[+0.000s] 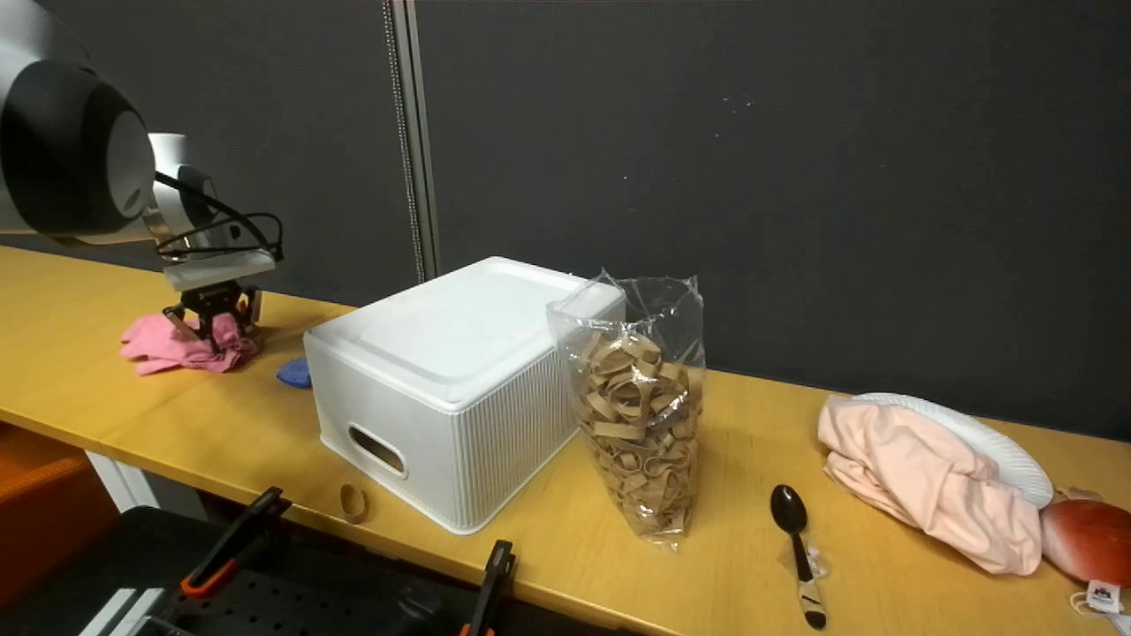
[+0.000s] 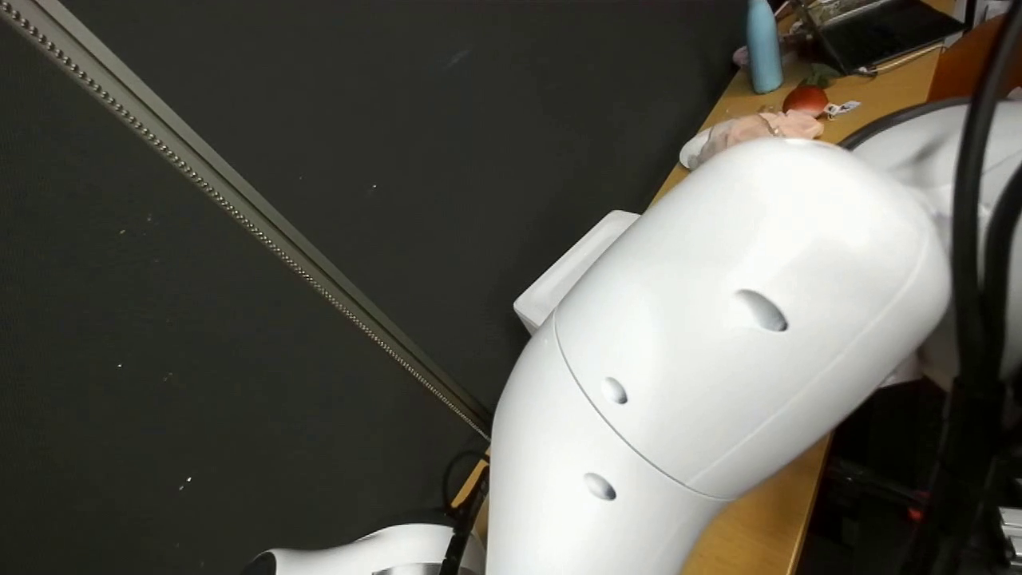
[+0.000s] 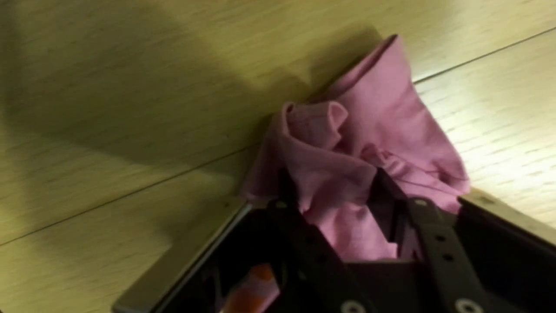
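A crumpled pink cloth point(image 1: 163, 343) lies on the wooden table at the left in an exterior view. My gripper point(image 1: 228, 334) points down into it, fingertips among the folds. From the wrist view, the two black fingers of the gripper point(image 3: 334, 187) stand partly apart on either side of bunched folds of the pink cloth point(image 3: 391, 104). Cloth spans the gap and touches the right finger; whether it is clamped cannot be made out. The arm point(image 2: 718, 335) hides the gripper and this cloth in an exterior view.
Beside the cloth sit a small blue item point(image 1: 294, 372) and a white ribbed box point(image 1: 521, 433). Further along are a clear bag of brown loops point(image 1: 641, 424), a black spoon point(image 1: 789, 512), a pale pink cloth point(image 1: 928, 468) on a white plate, and a red round object point(image 1: 1087, 534).
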Robot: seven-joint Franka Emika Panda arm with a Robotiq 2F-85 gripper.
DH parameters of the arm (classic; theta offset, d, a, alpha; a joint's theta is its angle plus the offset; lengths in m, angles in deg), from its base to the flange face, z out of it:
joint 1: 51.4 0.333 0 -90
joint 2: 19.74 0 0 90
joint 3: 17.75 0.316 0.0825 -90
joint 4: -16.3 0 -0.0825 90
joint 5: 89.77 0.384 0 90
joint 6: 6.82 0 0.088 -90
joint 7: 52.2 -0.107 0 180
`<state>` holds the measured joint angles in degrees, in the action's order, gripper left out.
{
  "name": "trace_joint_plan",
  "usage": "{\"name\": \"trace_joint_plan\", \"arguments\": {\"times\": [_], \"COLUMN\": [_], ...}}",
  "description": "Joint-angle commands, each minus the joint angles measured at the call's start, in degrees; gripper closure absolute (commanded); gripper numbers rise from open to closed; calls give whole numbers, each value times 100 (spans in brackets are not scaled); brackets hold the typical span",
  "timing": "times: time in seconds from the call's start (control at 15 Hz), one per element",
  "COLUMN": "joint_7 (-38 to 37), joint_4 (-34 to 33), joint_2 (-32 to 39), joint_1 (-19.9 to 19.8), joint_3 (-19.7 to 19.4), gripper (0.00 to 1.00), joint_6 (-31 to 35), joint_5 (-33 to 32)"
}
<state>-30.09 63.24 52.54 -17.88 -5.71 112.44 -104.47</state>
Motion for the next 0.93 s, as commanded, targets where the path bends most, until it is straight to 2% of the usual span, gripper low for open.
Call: {"name": "trace_joint_plan", "arguments": {"times": [0.0, 0.07, 0.2, 0.53, 0.87], "joint_7": [2, -37, -168, -877, -1542], "joint_4": [-267, -208, -113, 405, 1200], "joint_2": [113, 30, -114, -901, -2088], "joint_1": [48, 30, -13, -164, -302], "joint_3": [-20, -29, -59, -284, -611], "gripper": [86, 95, 100, 97, 97], "joint_6": [-130, -180, -280, -649, -878], "joint_5": [-5, -2, 7, -39, -109]}}
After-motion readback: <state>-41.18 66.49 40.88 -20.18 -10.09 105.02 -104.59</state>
